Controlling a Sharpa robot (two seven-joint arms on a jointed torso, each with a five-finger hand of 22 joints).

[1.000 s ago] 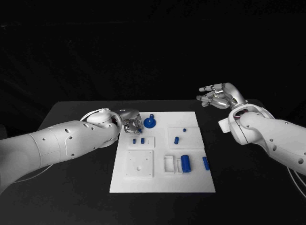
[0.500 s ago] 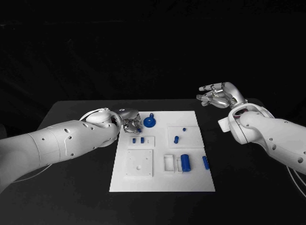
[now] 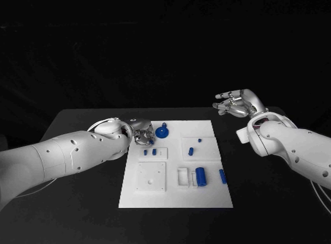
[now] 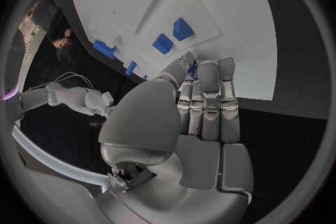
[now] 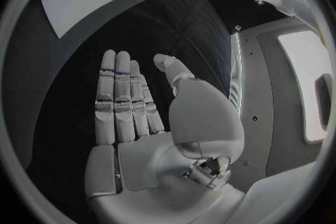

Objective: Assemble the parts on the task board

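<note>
Left robot hand (image 3: 142, 135), fingers curled in to the thumb with a small blue piece at the tips, sits at the board's (image 3: 209, 198) far-left corner beside the round blue piece (image 3: 162, 133). Right robot hand (image 3: 237, 104) hangs spread, well off the board. Advise checking whether the small piece is held before spreading the fingers.

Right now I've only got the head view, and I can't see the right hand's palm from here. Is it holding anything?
Observer: No. In the right wrist view the right hand shows a bare palm, with the fingers straight and side by side and nothing in it.
Operator: And the left hand, at the board's far left corner?
Observer: In the left wrist view the left hand has its fingers bent in toward the thumb, tips over the edge of the task board. A blue sliver shows at the thumb tip. I cannot tell whether it is pinched.
</note>
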